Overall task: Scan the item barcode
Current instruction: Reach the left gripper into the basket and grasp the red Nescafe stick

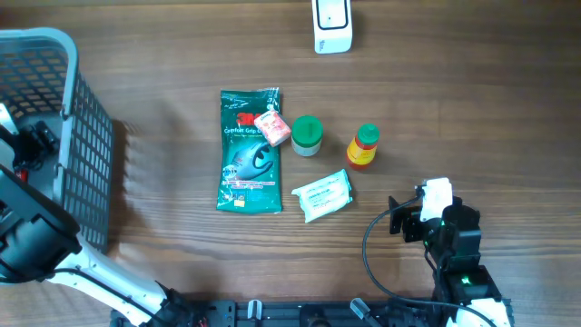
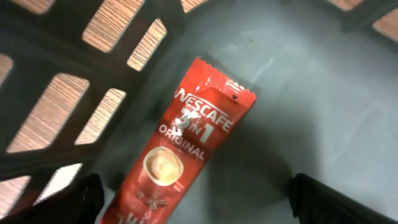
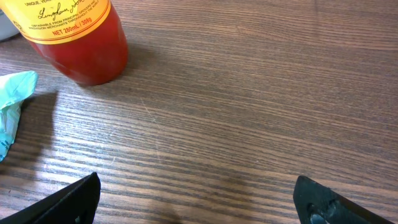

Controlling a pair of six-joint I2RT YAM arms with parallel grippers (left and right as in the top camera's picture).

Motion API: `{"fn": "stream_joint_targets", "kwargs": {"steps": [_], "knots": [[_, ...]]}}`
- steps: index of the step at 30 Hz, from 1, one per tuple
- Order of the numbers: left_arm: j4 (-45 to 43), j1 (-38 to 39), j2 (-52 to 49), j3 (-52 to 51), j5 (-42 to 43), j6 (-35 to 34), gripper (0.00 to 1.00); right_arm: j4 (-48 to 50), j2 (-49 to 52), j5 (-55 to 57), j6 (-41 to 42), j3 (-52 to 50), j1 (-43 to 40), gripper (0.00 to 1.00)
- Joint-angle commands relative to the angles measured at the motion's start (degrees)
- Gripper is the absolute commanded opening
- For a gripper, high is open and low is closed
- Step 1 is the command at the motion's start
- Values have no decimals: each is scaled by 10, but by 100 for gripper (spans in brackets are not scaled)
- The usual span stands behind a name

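Sachet (image 2: 180,149), red, printed Nescafé 3 in 1 Original, lies flat on the grey floor of the basket (image 1: 86,136), near its mesh wall. It is the only thing we can make out in there. The basket stands at the table's (image 1: 472,91) left edge. The left gripper (image 2: 199,200) hangs inside it over the sachet's lower end, fingers spread wide and grasping nothing.

Out on the table we see a green pack (image 1: 250,154) lying flat, with a small pink packet (image 1: 271,128) resting on its upper right corner. Wipes (image 1: 323,195) lie just right of the pack's lower end. A bottle (image 1: 363,147) of red sauce stands upright, and a green-lidded jar (image 1: 307,134) stands between it and the pack. A white scanner (image 1: 332,25) sits at the far edge.

The right gripper (image 3: 199,202) hovers low over bare wood near the bottle, fingers spread and empty.
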State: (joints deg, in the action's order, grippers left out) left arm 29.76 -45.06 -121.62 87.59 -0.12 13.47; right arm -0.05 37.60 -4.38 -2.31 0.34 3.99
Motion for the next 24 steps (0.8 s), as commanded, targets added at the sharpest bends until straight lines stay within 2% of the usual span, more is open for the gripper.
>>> {"fn": "stream_joint_targets", "kwargs": {"steps": [1, 3, 4, 9, 16, 24], "knots": [[2, -6, -40, -48, 28, -24, 88, 1, -2, 6, -6, 0, 2, 100], [-6, -6, -40, -72, 29, -24, 75, 1, -2, 6, -6, 0, 2, 100], [-9, -6, -40, -89, 34, -26, 58, 1, -2, 6, -6, 0, 2, 100], [-5, -2, -28, -88, 35, -73, 4, 1, -2, 6, -6, 0, 2, 100], [2, 18, 133, -28, 36, -117, 4, 1, -2, 6, -6, 0, 2, 100], [2, 108, 428, 11, 85, -185, 4, 1, -2, 6, -6, 0, 2, 100]]}}
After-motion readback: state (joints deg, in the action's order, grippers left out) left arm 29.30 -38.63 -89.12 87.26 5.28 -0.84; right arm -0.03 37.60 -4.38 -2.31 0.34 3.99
